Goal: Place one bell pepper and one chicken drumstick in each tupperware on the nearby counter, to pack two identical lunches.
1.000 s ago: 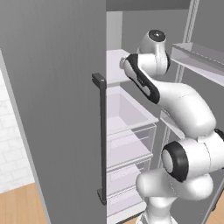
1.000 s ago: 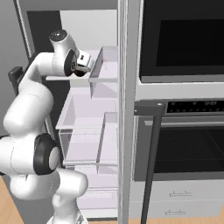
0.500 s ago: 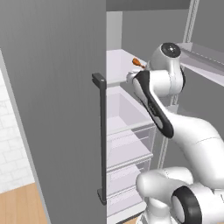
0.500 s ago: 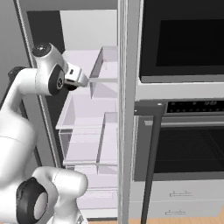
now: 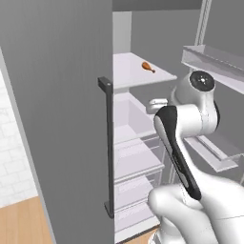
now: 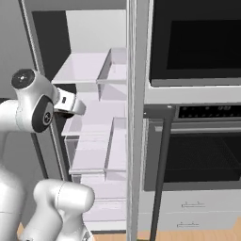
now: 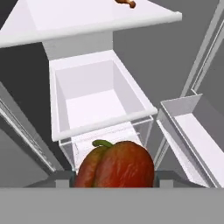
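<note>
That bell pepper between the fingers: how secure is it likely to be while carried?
The bell pepper looks glossy and rounded, so it may slip or rotate in the gripper. It seems firm and probably light. It bulges wider than the jaws, so set down on a flat surface it would likely roll.

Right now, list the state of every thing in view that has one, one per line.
gripper: closed on the bell pepper, holding it.
bell pepper: held between the fingers, stem up, in front of the fridge.
chicken drumstick: lying on the upper fridge shelf, untouched.
fridge door: swung open.
fridge drawer: open-topped, nothing visible inside.
oven door: shut.
</note>
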You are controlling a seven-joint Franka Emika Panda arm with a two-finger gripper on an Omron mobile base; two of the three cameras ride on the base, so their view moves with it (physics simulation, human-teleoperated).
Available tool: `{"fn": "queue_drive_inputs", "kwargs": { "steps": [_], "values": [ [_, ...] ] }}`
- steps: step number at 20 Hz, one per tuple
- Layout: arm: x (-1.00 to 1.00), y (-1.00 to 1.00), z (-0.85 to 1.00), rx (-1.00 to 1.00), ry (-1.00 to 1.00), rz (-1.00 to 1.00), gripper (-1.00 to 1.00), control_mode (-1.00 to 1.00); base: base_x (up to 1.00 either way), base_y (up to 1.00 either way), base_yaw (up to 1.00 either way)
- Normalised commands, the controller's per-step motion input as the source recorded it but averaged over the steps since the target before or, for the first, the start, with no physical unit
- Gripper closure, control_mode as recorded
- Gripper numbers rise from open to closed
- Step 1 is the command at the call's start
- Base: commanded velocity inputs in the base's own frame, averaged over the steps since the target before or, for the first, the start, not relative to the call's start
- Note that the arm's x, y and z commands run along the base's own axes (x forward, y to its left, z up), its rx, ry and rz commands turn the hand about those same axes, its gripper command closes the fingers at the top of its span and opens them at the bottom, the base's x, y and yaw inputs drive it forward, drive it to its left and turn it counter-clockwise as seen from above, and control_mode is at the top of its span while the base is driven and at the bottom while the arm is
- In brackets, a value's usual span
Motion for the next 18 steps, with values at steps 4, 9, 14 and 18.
{"fn": "queue_drive_inputs", "kwargs": {
  "steps": [4,9,14,18],
  "values": [
    [0.0,0.0,0.0,0.0,0.0,0.0,1.0,1.0,-1.0,-0.24,0.0],
    [0.0,0.0,0.0,0.0,0.0,0.0,1.0,1.0,-0.95,-0.9,-0.03],
    [0.0,0.0,0.0,0.0,0.0,0.0,1.0,1.0,-0.39,-1.0,-0.15],
    [0.0,0.0,0.0,0.0,0.0,0.0,1.0,1.0,0.1,-1.0,-0.15]
  ]
}}
